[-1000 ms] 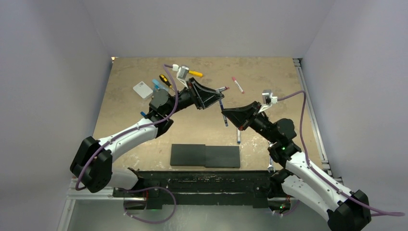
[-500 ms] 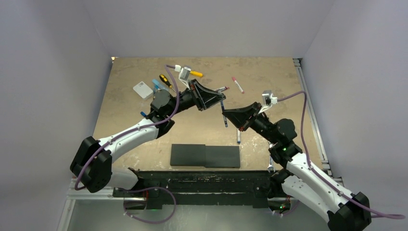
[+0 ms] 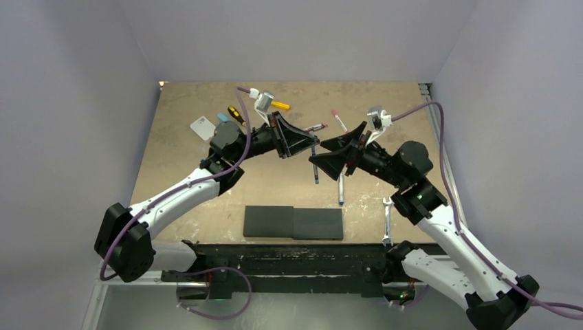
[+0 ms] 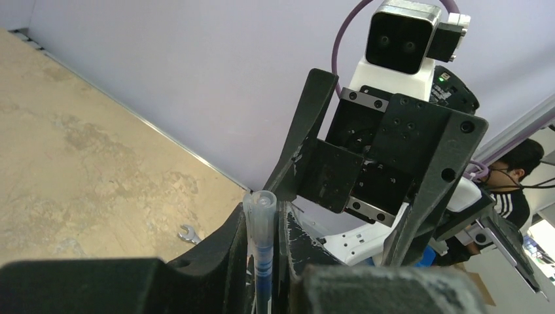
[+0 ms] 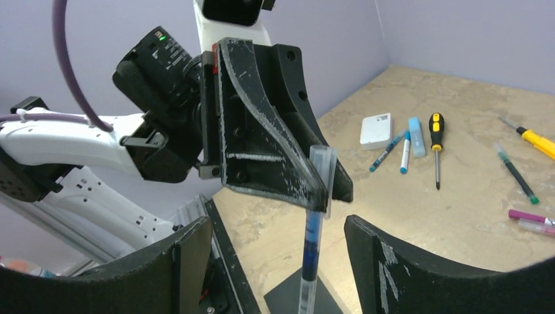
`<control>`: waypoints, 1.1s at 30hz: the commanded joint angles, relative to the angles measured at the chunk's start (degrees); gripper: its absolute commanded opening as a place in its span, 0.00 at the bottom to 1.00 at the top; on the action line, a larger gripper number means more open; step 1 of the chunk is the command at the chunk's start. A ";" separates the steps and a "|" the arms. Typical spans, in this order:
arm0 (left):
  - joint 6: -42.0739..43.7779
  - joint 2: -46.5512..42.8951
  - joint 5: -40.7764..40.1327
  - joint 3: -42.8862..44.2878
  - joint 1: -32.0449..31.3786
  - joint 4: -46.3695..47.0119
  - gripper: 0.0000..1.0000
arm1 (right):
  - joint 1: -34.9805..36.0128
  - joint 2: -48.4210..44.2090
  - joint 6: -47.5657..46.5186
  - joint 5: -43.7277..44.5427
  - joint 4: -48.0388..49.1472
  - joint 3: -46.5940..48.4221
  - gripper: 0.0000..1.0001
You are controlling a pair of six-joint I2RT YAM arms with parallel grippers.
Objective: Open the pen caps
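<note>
Swung toward the far edge, my right gripper (image 3: 335,155) now gapes wide either side of the pen (image 3: 315,167); my left gripper (image 3: 314,144) clenches it upright over the middle of the bench (image 3: 172,158), clear end topmost.

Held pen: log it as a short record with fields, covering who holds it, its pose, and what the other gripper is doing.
item: pen, clear upper end, blue inside the barrel
holder: left gripper, shut on the pen's upper part
pose: near upright, lower part hanging free below the left gripper
right gripper: open, one finger on each side of the pen, not touching it
cap: cannot tell whether on or off
</note>
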 commanded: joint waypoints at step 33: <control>-4.22 -3.05 5.01 1.38 1.74 5.74 0.26 | 0.41 4.97 3.53 -9.59 3.58 1.37 0.00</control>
